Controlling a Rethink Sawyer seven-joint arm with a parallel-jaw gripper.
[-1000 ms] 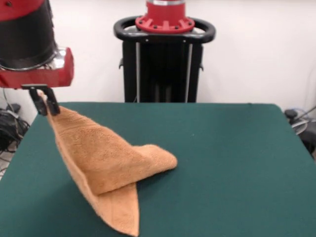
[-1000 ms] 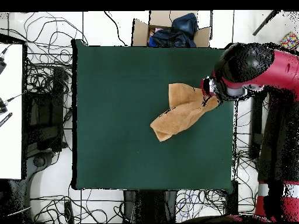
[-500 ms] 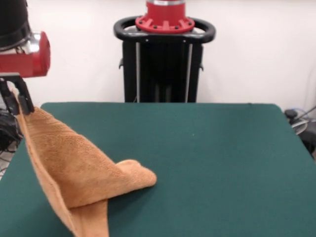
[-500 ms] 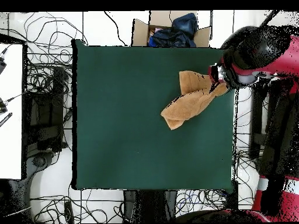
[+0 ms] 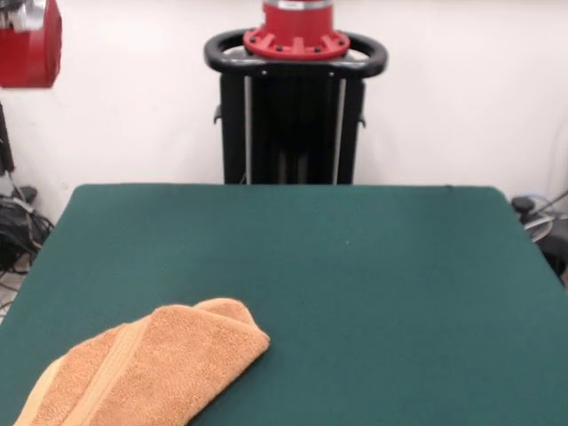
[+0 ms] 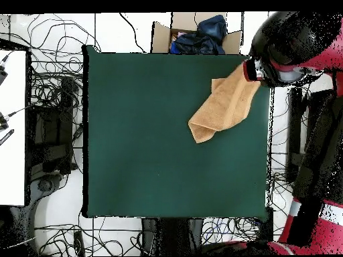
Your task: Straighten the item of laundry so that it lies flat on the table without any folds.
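Note:
The item of laundry (image 5: 151,368), an orange-tan towel, lies folded over on itself at the near left of the green table (image 5: 373,284), a woven band showing along its left part. Its near end runs off the picture's bottom edge. In the overhead view the towel (image 6: 221,104) stretches diagonally from mid-table to the far right corner of the table (image 6: 147,147). There its corner lies well below my gripper (image 6: 253,70) under the red arm. In the front view only the gripper's edge (image 5: 4,142) shows, high at the left border. It does not hold the corner.
A cardboard box (image 6: 194,33) with dark clothes sits beyond the table's far edge in the overhead view. Cables cover the floor on both sides. The black pedestal (image 5: 293,115) stands behind the table.
The gripper moved further left and up, nearly out of the front view. The raised towel came down onto the table and now lies low instead of hanging as a tent.

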